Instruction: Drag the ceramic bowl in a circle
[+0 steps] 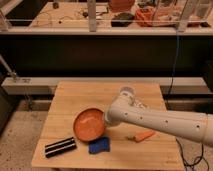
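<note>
Hand (pixel 107 120) at right rim of ceramic bowl (pixel 89 125), mouth tilted toward the camera

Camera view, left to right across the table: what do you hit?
Black striped block → ceramic bowl → gripper, at the bowl's right rim → carrot. Blue sponge left out: it lies in front of the bowl and overlaps it sideways.

Glossy terracotta bowl (pixel 88 125) at end effector (pixel 106 121)

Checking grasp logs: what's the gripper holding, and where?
Cannot be told: the gripper sits at the rim of the ceramic bowl, contact hidden by the arm.
</note>
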Available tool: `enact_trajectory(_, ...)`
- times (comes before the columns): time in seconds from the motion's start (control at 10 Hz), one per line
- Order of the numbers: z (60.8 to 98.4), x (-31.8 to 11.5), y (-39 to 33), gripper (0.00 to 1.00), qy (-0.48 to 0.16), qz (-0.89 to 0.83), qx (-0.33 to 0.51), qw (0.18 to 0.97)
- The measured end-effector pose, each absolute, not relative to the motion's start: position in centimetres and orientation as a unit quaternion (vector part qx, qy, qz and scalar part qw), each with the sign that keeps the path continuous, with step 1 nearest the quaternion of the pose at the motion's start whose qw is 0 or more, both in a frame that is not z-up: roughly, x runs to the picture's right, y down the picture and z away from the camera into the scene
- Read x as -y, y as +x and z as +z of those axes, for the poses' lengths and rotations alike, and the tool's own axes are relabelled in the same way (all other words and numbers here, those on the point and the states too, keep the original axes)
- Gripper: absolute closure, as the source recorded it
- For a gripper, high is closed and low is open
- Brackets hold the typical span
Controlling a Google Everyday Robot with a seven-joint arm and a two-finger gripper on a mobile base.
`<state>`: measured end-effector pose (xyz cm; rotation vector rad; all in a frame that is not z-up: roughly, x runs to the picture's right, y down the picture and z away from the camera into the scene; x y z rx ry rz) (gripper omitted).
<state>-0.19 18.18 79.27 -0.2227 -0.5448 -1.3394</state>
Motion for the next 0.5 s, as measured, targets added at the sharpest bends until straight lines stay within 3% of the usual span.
enact_trajectory(0.5,81.6,-16.0,-5.1,0.99,-0.082,-0.656,0.274,0.699)
